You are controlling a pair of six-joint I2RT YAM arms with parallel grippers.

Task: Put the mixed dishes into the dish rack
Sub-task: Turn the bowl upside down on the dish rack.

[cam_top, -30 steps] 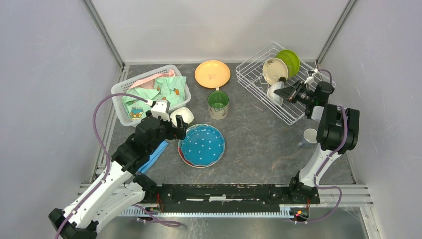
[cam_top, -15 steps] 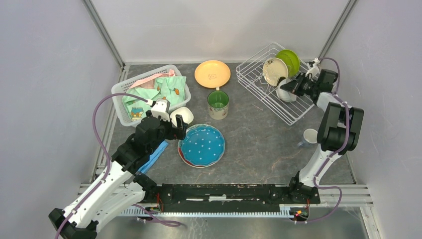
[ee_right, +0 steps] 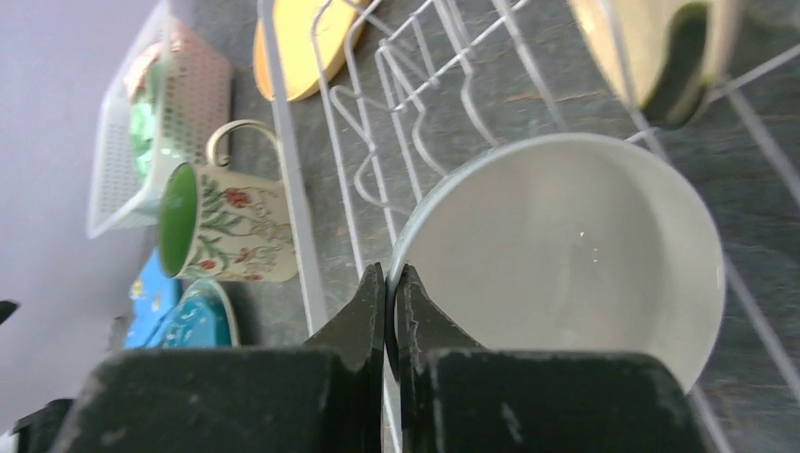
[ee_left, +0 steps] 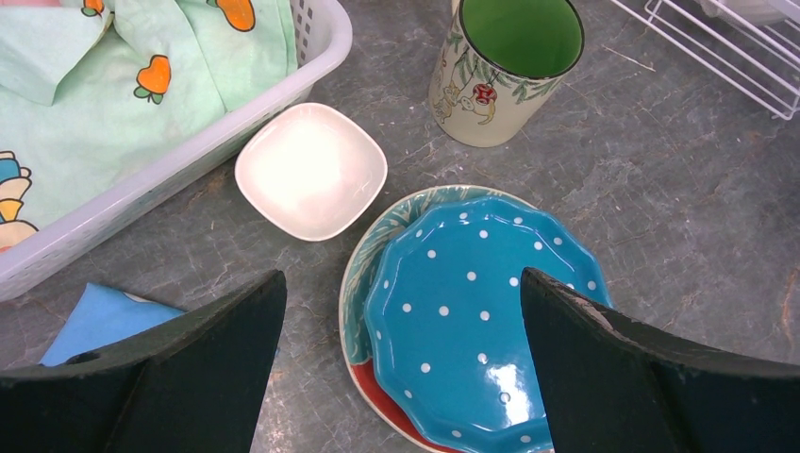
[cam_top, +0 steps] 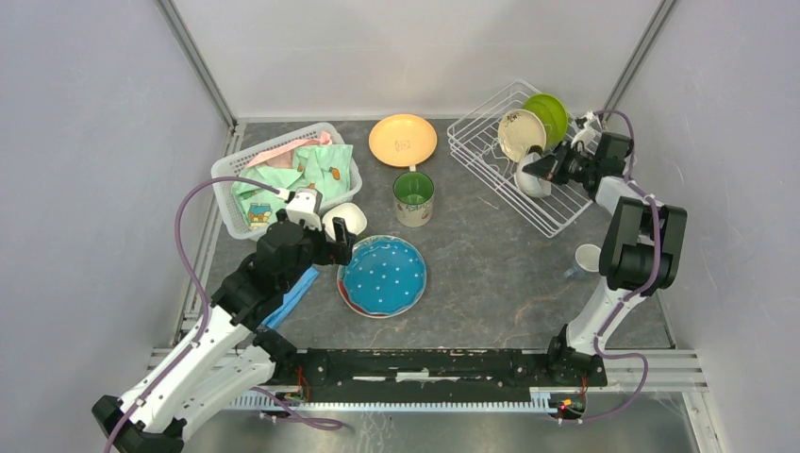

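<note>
My right gripper (cam_top: 534, 169) (ee_right: 389, 293) is shut on the rim of a white bowl (ee_right: 557, 245) and holds it inside the white wire dish rack (cam_top: 491, 156). A cream plate (cam_top: 520, 132) and a lime-green plate (cam_top: 551, 113) stand in the rack behind it. My left gripper (cam_top: 341, 242) (ee_left: 401, 311) is open and empty above the blue white-dotted plate (ee_left: 476, 307), which lies on a red plate (ee_left: 377, 387). A small square white bowl (ee_left: 311, 170), the beige mug with green inside (ee_left: 505, 66), an orange plate (cam_top: 403, 140) and a small white cup (cam_top: 588, 257) stand on the table.
A white plastic basket (cam_top: 226, 170) of clothes stands at the back left. A folded blue cloth (ee_left: 99, 326) lies under my left arm. Grey walls close in on both sides.
My right gripper carried the white bowl up and back over the rack, then left and down among the wires. The left arm has not moved.
</note>
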